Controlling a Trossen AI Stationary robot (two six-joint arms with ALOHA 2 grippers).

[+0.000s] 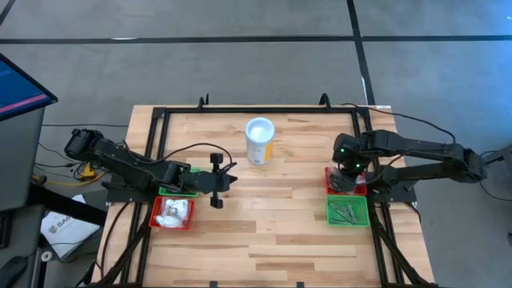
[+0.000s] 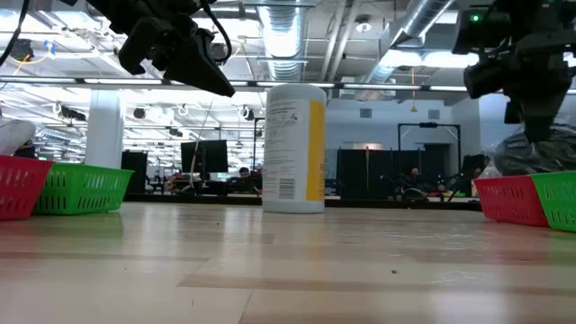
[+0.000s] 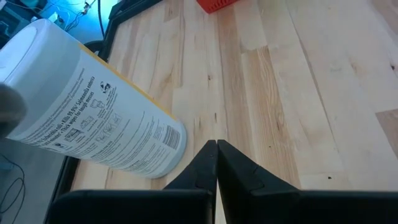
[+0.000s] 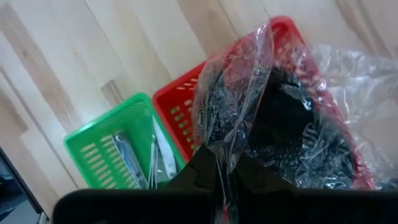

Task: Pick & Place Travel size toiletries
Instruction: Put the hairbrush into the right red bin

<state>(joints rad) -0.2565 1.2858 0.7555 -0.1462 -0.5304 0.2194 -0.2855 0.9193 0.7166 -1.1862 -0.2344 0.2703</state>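
Note:
A clear plastic bag [image 4: 292, 118] of small dark travel size toiletries lies in the red tray [image 4: 171, 106] at the table's right side. My right gripper [image 4: 219, 163] stands just above it, shut on the bag's film; in the high view it is over that tray [image 1: 346, 170]. The green tray [image 4: 93, 146] beside it holds thin silvery tubes [image 4: 127, 158]. My left gripper [image 1: 218, 180] hangs shut and empty above the table left of centre, pointing toward the white canister [image 3: 93, 112]. My right gripper pinches a fold of the bag's clear film [image 4: 233, 124] between its two fingers. The fingers come from above, pointing steeply down. The film is drawn up to the fingers in a ridge, while the bag's dark bulk [image 4: 280, 137] rests in the red tray.
The tall white canister [image 1: 260, 141] with a yellow label stands upright at the table's far middle. At the left edge a red tray [image 1: 158, 218] holds white packets [image 1: 174, 210], with a green tray [image 1: 170, 190] behind it under my left arm. Bare wood lies between the tray pairs.

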